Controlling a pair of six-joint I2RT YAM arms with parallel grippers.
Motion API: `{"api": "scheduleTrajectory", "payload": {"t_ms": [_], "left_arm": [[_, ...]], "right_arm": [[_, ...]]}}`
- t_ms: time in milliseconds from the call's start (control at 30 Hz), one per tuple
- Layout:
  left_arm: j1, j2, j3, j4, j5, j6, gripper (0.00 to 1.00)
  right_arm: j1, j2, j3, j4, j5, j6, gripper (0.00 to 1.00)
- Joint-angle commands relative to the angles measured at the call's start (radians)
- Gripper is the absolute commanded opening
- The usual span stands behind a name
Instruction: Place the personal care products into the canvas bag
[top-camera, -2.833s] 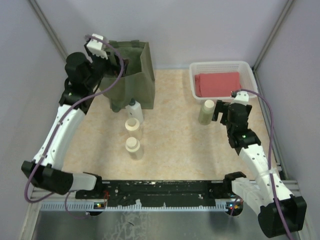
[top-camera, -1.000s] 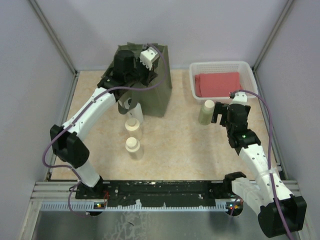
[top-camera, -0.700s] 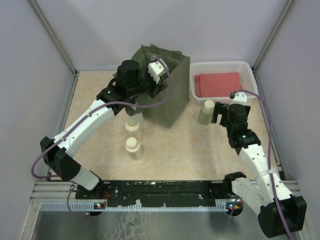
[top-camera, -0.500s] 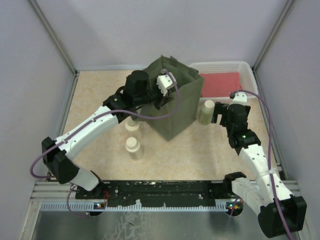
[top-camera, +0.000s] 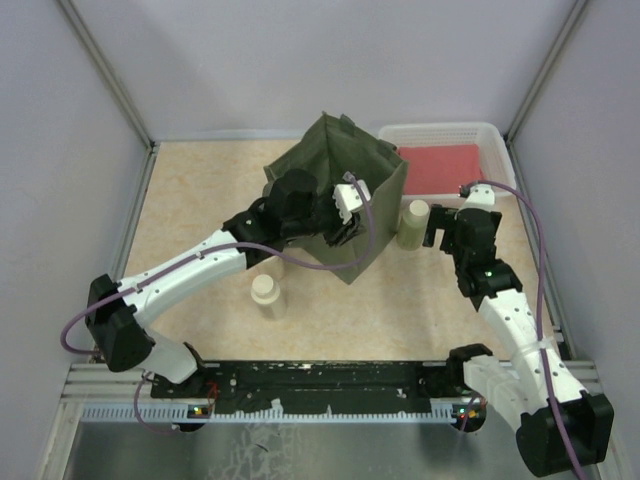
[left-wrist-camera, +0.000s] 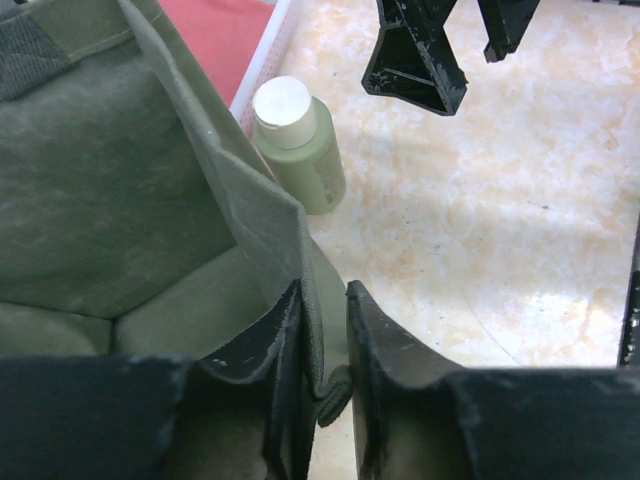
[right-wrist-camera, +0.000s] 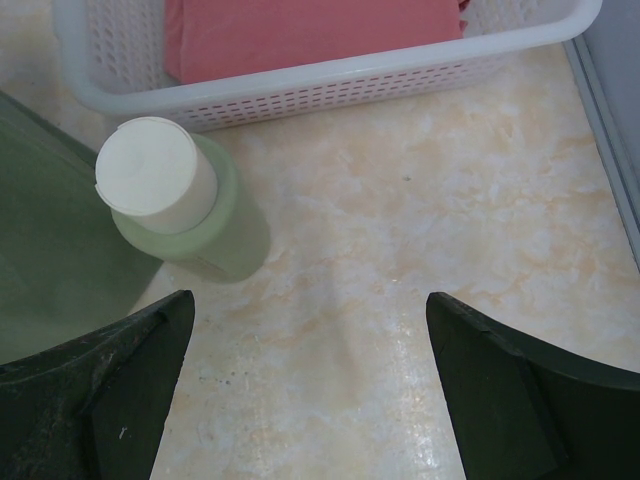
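Top external view first: where does the boxy olive-green canvas bag (top-camera: 335, 175) sit?

Mid-tabletop, tilted, one corner turned toward the arms. The left claw (top-camera: 340, 222) is letting go of the rim. I cannot tell whether its base touches the pale marbled tabletop (top-camera: 200, 190).

Is that grip firm?

The left wrist view shows the left claw (left-wrist-camera: 322, 300) opening around the bag's (left-wrist-camera: 120, 200) upper wall edge, with fabric between the two fingers.

And the right claw (top-camera: 440, 228)?

Its fingers (right-wrist-camera: 130, 380) are spread wide and hold nothing. The pale yellowish plastic cylinder bottle with a white cap (right-wrist-camera: 175, 205) stands upright ahead of them, toward the left finger and not between them.

How tight is it around that bottle?

Cramped. The bag's wall (right-wrist-camera: 50, 240) is just beside it on one side; whether they touch, I cannot tell. The white plastic mesh basket (right-wrist-camera: 330, 80) holding the red folded cloth (right-wrist-camera: 300, 30) is near behind it.

Open room elsewhere?

Bare tabletop lies left of the bag and beyond it. A clear plastic bottle with a wide cream cap (top-camera: 266, 295) stands near the front, apart from the bag.
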Motion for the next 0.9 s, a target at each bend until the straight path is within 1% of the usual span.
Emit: {"api": "scheduleTrajectory", "payload": {"t_ms": [0, 67, 100, 200, 300, 400, 500, 567, 600, 667, 733, 767, 867], "left_arm": [[-0.01, -0.048, -0.03, 0.033, -0.02, -0.005, 0.75], [-0.01, -0.063, -0.035, 0.032, -0.029, -0.007, 0.94], [-0.009, -0.074, -0.036, 0.032, -0.034, -0.008, 0.99], [-0.01, -0.111, -0.032, 0.031, -0.081, -0.019, 1.0], [-0.009, -0.161, -0.027, 0.034, -0.179, -0.043, 1.0], [-0.01, -0.212, 0.002, 0.01, -0.328, -0.079, 1.0], [-0.007, -0.238, 0.057, -0.039, -0.525, -0.111, 1.0], [0.014, -0.238, 0.104, -0.079, -0.636, -0.121, 1.0], [0.038, -0.231, 0.131, -0.106, -0.666, -0.129, 1.0], [0.114, -0.209, 0.187, -0.169, -0.648, -0.166, 1.0], [0.213, -0.181, 0.221, -0.191, -0.544, -0.2, 1.0], [0.27, -0.167, 0.23, -0.19, -0.515, -0.209, 1.0], [0.353, -0.105, 0.266, -0.195, -0.467, -0.208, 1.0]], "right_arm": [[0.004, -0.015, 0.038, 0.024, 0.004, -0.006, 0.99], [0.004, -0.002, 0.046, 0.031, -0.012, 0.003, 0.99], [0.004, 0.007, 0.052, 0.033, -0.024, 0.008, 0.99], [0.004, 0.038, 0.065, 0.045, -0.085, 0.026, 0.99], [0.004, 0.064, 0.082, 0.064, -0.146, 0.046, 0.99], [0.004, 0.088, 0.096, 0.094, -0.158, 0.059, 0.99], [0.004, 0.127, 0.116, 0.111, -0.154, 0.061, 0.99], [0.004, 0.162, 0.133, 0.113, -0.163, 0.062, 0.99], [0.005, 0.182, 0.14, 0.118, -0.166, 0.063, 0.99], [0.005, 0.217, 0.154, 0.12, -0.164, 0.07, 0.99], [0.005, 0.25, 0.164, 0.117, -0.155, 0.073, 0.99], [0.005, 0.267, 0.168, 0.118, -0.152, 0.073, 0.99], [0.005, 0.298, 0.174, 0.126, -0.158, 0.073, 0.99]]}}
